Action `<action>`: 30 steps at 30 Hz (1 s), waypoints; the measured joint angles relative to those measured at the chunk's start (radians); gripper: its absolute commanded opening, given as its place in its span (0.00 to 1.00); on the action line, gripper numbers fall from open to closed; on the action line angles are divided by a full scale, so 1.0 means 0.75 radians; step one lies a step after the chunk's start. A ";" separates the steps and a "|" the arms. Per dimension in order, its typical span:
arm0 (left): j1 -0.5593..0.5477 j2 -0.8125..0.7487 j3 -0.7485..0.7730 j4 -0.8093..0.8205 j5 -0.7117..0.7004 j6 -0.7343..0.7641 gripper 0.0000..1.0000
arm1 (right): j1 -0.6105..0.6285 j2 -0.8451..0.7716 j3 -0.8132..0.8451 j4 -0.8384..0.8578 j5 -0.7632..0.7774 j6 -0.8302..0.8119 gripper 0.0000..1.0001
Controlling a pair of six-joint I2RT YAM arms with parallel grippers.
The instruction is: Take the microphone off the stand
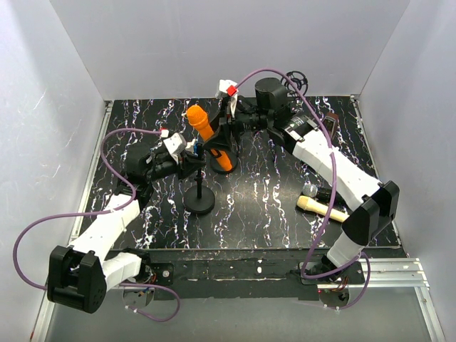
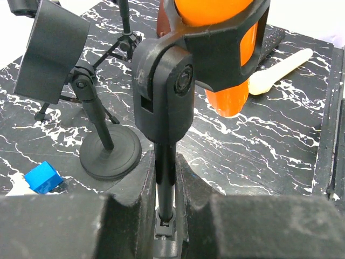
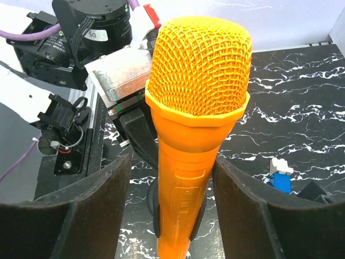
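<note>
**Microphone not yet out of its clip**

My right gripper is spread, with one finger on each side of the orange handle just below the mesh head. A gap shows on one side. On the other side I cannot tell whether the pad touches. It has no hold on anything.

My left gripper is pressed together on the pole of the stand, under the clip, which steadies it.

The microphone sits in that clip, tilted with its head up, above the round base on the table.

I judge the task as prepared but not carried out. The stand is braced and the grip is lined up. What is left is to close on the handle and draw the microphone clear of the clip.
</note>
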 measured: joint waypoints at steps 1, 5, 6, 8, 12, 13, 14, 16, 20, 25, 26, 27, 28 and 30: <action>-0.001 0.000 -0.002 0.004 -0.011 0.005 0.00 | 0.002 0.000 0.000 -0.002 0.007 0.001 0.54; -0.007 -0.023 -0.027 0.018 -0.031 0.021 0.00 | 0.002 0.016 0.013 -0.008 0.037 0.029 0.26; -0.009 -0.030 -0.034 0.019 -0.042 0.023 0.00 | 0.002 0.027 0.022 -0.007 0.036 0.037 0.17; -0.009 -0.040 -0.044 0.019 -0.058 0.023 0.00 | 0.002 0.043 0.036 -0.005 0.036 0.052 0.02; -0.009 -0.059 -0.061 0.020 -0.082 0.030 0.00 | 0.006 0.055 0.059 -0.019 0.045 0.063 0.01; -0.009 -0.063 -0.063 0.020 -0.085 0.035 0.00 | 0.006 0.058 0.069 -0.028 0.047 0.064 0.01; -0.009 -0.065 -0.065 0.021 -0.089 0.040 0.00 | 0.006 0.062 0.083 -0.043 0.047 0.064 0.01; -0.010 -0.070 -0.067 0.022 -0.101 0.053 0.00 | 0.000 0.083 0.146 -0.109 0.047 0.065 0.01; -0.011 -0.075 -0.075 0.032 -0.158 0.089 0.00 | -0.033 0.169 0.400 -0.201 0.046 0.072 0.01; -0.010 -0.087 -0.084 0.026 -0.213 0.094 0.00 | -0.134 0.116 0.616 -0.163 0.071 0.094 0.01; -0.010 -0.095 -0.085 0.020 -0.212 0.100 0.00 | -0.155 0.079 0.625 -0.137 0.089 0.076 0.01; -0.011 -0.099 -0.085 0.013 -0.215 0.103 0.13 | -0.175 0.038 0.622 -0.120 0.097 0.056 0.01; -0.011 -0.101 -0.085 0.008 -0.219 0.103 0.21 | -0.194 -0.002 0.607 -0.107 0.108 0.041 0.01; -0.011 -0.103 -0.083 -0.003 -0.234 0.110 0.28 | -0.237 -0.127 0.500 -0.087 0.110 -0.008 0.01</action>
